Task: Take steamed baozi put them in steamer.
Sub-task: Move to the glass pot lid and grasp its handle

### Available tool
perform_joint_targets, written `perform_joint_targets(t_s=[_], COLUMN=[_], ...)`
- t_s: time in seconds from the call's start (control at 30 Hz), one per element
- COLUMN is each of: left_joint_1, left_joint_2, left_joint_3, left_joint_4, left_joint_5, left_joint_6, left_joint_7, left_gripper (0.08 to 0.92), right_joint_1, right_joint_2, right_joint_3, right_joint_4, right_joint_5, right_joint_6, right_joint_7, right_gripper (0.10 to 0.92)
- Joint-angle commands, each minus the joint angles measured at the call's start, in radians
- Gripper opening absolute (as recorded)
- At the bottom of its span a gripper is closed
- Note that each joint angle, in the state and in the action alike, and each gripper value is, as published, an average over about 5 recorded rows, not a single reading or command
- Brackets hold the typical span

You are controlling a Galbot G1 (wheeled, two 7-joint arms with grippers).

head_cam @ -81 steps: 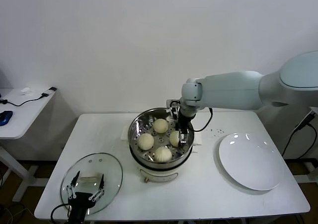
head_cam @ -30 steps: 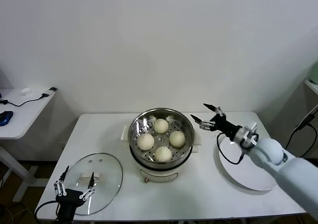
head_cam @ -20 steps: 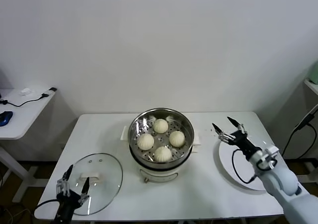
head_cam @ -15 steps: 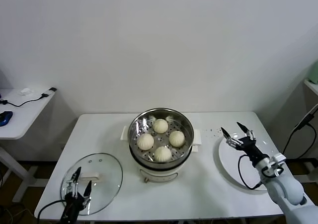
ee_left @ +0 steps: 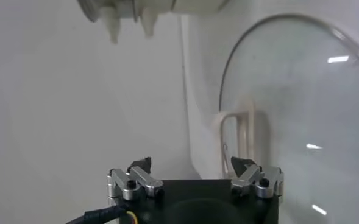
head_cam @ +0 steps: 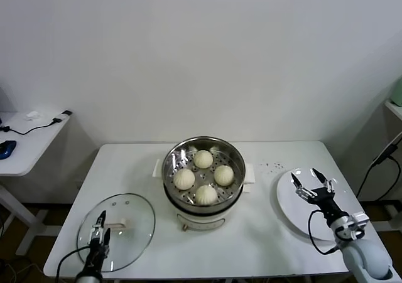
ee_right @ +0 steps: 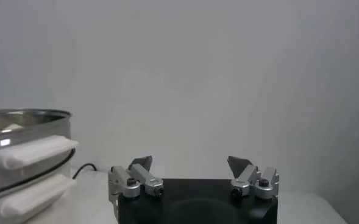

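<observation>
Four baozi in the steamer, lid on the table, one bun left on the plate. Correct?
Not quite. The head view shows the plate bare, with no bun left on it. All four baozi sit in the steamer, and the lid lies on the table.

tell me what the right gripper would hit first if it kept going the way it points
Probably nothing on the table: the open right gripper hangs over the plate, aimed toward the back wall. Depth is unclear.

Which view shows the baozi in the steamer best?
The head view: all four steamed baozi sit in plain sight inside the steamer, seen from above. The right wrist view shows only the steamer's steel wall and white handles from the side, with just the top of one bun showing. The left wrist view shows the glass lid instead.
</observation>
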Motion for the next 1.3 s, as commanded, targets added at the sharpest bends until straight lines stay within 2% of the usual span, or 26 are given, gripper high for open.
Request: perform_joint_targets(t_s=[0.03,0.63,0.77,1.3], left_joint_1=[-0.125,-0.185,-0.186,-0.173], left_joint_2=[0.004,0.022,0.022,0.042], left_joint_3=[0.010,0.047,0.050,0.046], left_joint_4=[0.147,0.205,0.209,0.163], left_joint_5=[0.068,-0.040,-0.053,-0.123], left_joint_6=[0.051,0.061,0.052,0.033], left_joint_7=[-0.039,-0.088,-0.091,-0.091], left_gripper=[0.823,0.823,0.779,0.308], right_joint_1=[-0.037,-0.038,-0.037,-0.023], right_joint_2=[0.037,0.076,0.084,0.099], right_joint_3=[0.043,0.042,0.043,0.045], right_joint_4=[-0.009,-0.042,-0.048,-0.070], right_joint_5=[-0.052,-0.111,-0.123,-0.159], right_joint_6=[0.005,0.021,0.023,0.031], right_joint_7=[0.000,-0.009,-0.011,-0.018], right_gripper=[0.823,0.823,0.823,0.823])
